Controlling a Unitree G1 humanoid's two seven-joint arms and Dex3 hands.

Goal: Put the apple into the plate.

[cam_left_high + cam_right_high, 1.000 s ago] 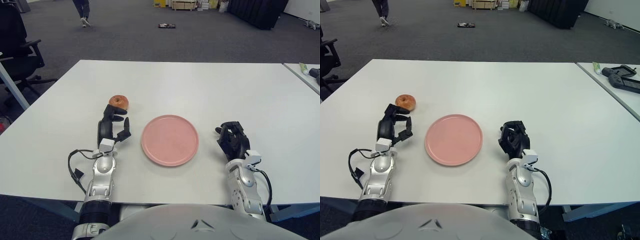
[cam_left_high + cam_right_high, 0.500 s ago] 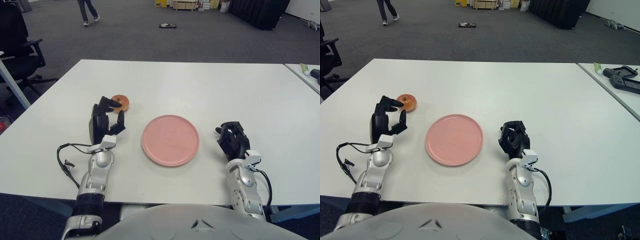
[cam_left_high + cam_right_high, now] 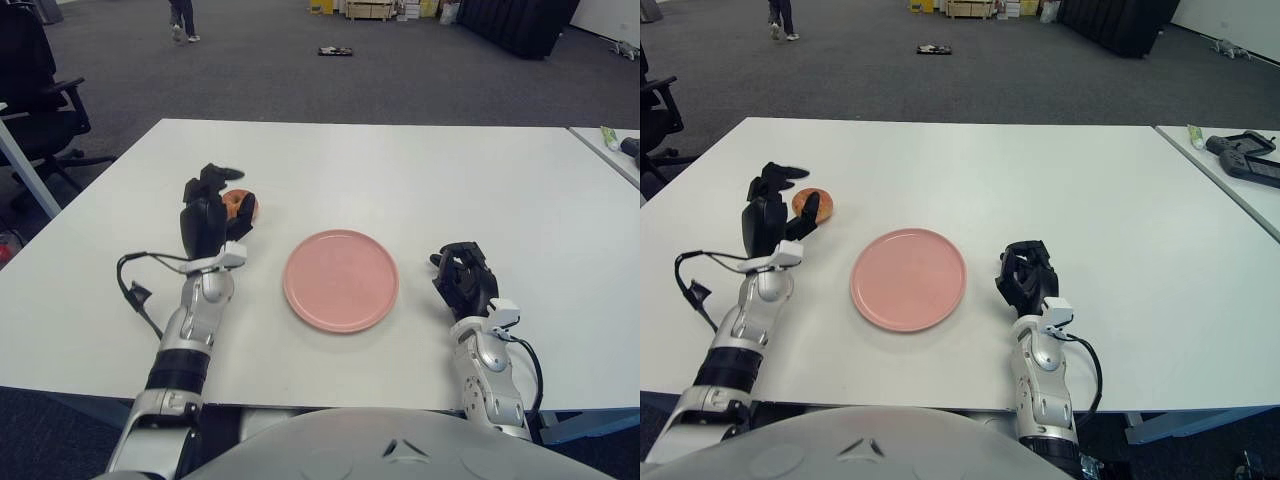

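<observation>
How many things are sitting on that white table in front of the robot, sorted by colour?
Pink: 1, the plate
Reddish-brown: 1, the apple, partly behind the open left hand
Total: 2
The right hand shows to the right of the plate.

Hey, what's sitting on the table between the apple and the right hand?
The pink plate lies between them, bare, as both eye views show. The apple is to its left by the left hand; the right hand shows to its right.
</observation>
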